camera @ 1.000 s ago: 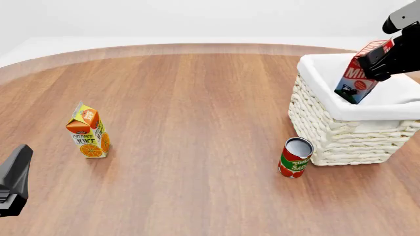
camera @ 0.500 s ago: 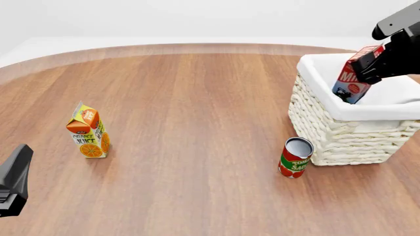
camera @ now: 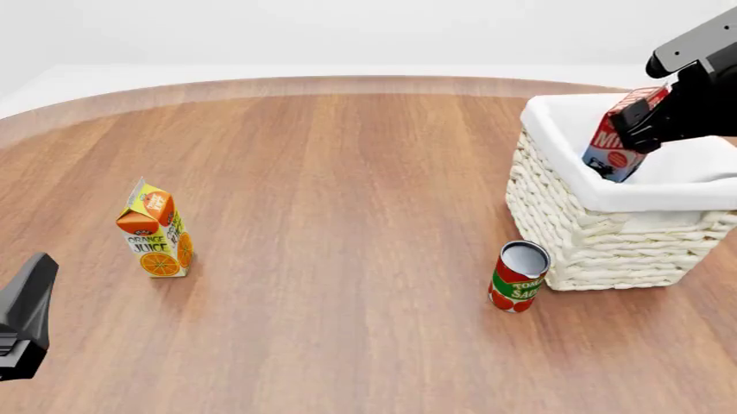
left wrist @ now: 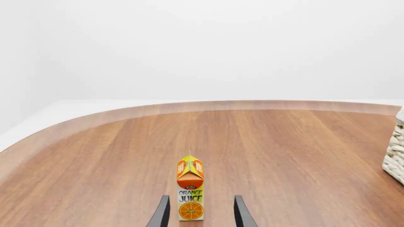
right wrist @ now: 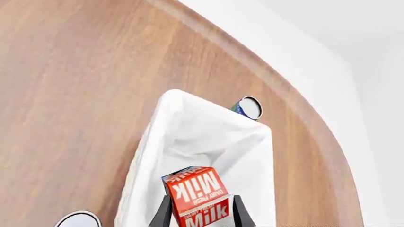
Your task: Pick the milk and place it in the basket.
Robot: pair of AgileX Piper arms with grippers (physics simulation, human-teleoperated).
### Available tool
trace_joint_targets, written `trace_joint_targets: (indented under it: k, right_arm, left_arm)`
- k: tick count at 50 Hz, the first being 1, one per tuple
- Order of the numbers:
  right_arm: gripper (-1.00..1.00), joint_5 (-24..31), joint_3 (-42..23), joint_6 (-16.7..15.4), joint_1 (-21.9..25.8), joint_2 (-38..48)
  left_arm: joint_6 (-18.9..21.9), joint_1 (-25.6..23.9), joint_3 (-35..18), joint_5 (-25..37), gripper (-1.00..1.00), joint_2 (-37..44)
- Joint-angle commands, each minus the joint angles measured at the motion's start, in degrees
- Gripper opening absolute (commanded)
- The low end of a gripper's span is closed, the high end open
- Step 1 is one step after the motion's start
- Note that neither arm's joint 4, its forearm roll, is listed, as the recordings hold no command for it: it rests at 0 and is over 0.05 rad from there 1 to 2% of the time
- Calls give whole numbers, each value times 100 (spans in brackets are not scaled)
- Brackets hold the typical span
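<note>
A round wooden table (camera: 345,216) with a pale rim fills the front view under a plain white backdrop. The basket (camera: 599,233), cream wicker with a white cloth liner, stands at the table's right side and serves as the landmark here. The milk (camera: 620,138) hangs tilted above the basket's left inner wall, its lower end dipping past the liner's edge, its red top clamped by the right gripper (camera: 654,121), whose dark fingers close on the carton from either side. A red tomato sauce can (camera: 519,276) stands upright just beside the basket's near left corner. An orange juice carton (camera: 154,230) stands upright well apart from the basket, far to its left. The left gripper (camera: 23,315) shows only as a dark shape at the frame's lower left edge, farther still from the basket. In the left wrist view, the two fingers (left wrist: 162,213) of the left gripper (left wrist: 200,215) are spread apart with nothing touching them; the orange juice carton (left wrist: 190,188) stands beyond them, and a sliver of the basket (left wrist: 396,151) shows at the picture's edge. In the right wrist view, the right gripper (right wrist: 200,213) has its fingers (right wrist: 241,212) pressed on the milk (right wrist: 197,194), which sits over the basket (right wrist: 189,127) liner's open hollow; a blue-rimmed can (right wrist: 247,107) stands just beyond the basket's far side.
</note>
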Motion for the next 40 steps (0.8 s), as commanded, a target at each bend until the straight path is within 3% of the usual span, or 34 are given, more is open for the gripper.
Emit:
trace_joint_targets:
  k: [1, 40]
  right_arm:
    - [100, -82, -42, 77, -54, 15]
    - [100, 368, -206, 74, 140, -539]
  left_arm:
    - [0, 0, 0, 0, 100, 0]
    - [0, 0, 0, 0, 100, 0]
